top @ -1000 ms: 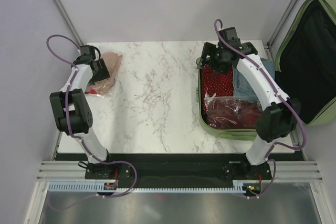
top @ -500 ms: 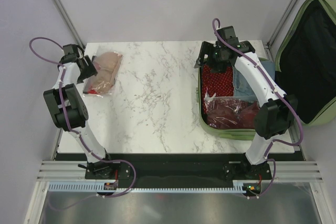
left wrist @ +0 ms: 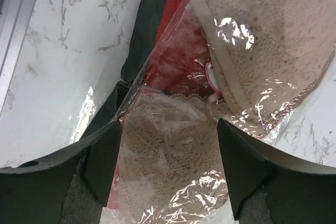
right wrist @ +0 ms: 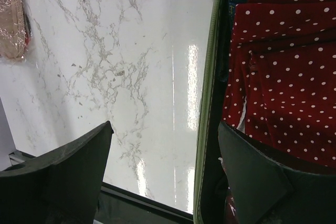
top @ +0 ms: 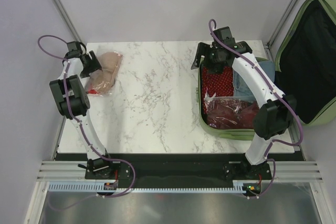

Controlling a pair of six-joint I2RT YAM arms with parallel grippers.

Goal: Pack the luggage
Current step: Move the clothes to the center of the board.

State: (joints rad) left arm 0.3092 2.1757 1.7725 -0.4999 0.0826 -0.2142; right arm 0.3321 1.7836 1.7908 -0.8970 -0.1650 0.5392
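Luggage: sage hard-shell, rounded; crinkly plastic bag; left gripper, right gripper agape.

I get bright, even light from overhead in the top view. The marble table comes through clean white, and the arms throw only faint, soft shadows on it. The black lining of the luggage shows as flat dark with little detail. In my left wrist view the plastic bag sparkles with small white glare spots, while the left fingers at the bottom edge look soft and murky. In my right wrist view two vertical glare streaks cross the tabletop; the polka-dot cloth stays sharp.
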